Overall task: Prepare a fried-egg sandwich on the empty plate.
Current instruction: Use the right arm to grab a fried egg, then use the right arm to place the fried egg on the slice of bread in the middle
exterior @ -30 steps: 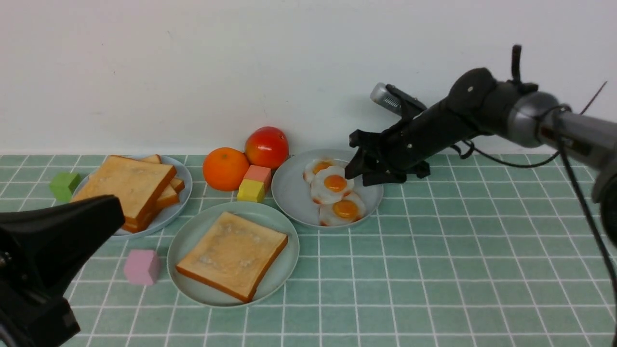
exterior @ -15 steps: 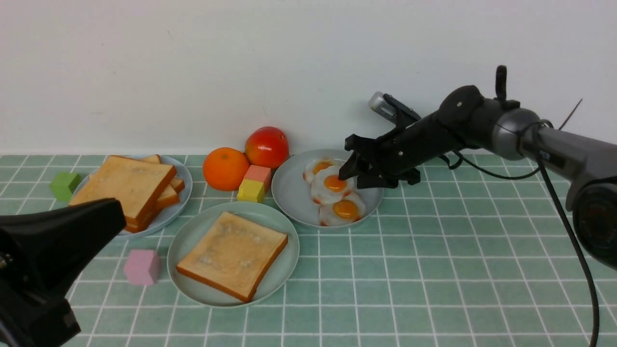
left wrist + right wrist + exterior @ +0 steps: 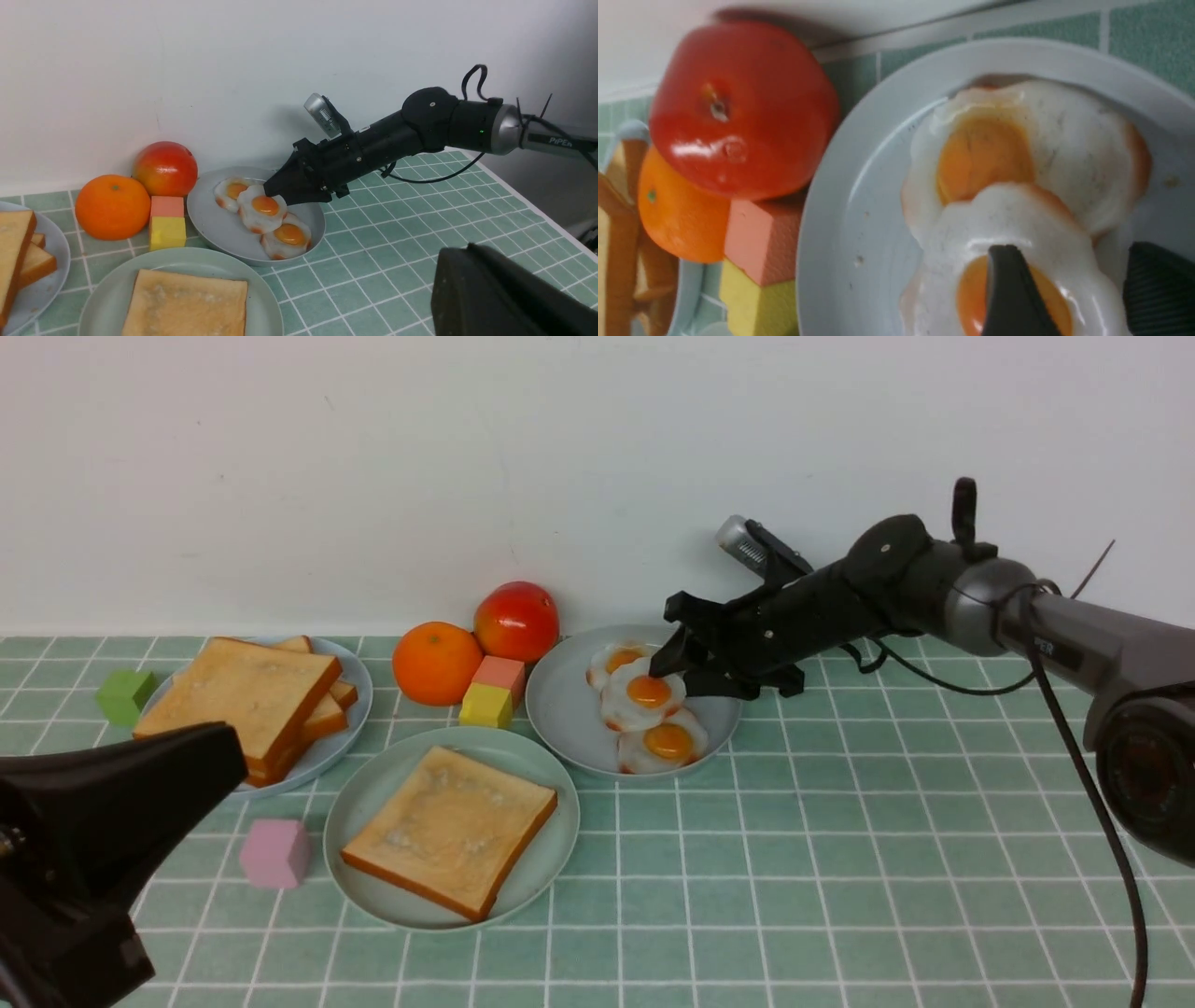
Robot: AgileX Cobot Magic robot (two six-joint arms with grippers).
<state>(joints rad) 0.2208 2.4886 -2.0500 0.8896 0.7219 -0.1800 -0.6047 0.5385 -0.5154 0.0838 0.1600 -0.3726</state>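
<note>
One toast slice (image 3: 450, 831) lies flat on the mint-green plate (image 3: 373, 784), also in the left wrist view (image 3: 184, 303). Three fried eggs overlap on the grey plate (image 3: 560, 709). My right gripper (image 3: 667, 667) is open and low over the middle egg (image 3: 644, 695). In the right wrist view (image 3: 1083, 284) one finger (image 3: 1008, 289) lies over the yolk and the other finger (image 3: 1157, 289) is past the egg's edge (image 3: 1092, 289). My left gripper (image 3: 215, 756) hangs empty at the near left and looks shut (image 3: 448, 270). More toast slices (image 3: 243, 695) are stacked on the pale blue plate (image 3: 359, 695).
An orange (image 3: 436, 663), a red tomato (image 3: 516, 621) and a pink block behind a yellow block (image 3: 490, 691) stand between the plates at the back. A green cube (image 3: 124, 695) and a pink cube (image 3: 274, 852) lie at the left. The white wall is close behind.
My right gripper has moved left and down onto the grey plate, and its fingers now straddle the middle egg's edge. The left arm has not moved.
</note>
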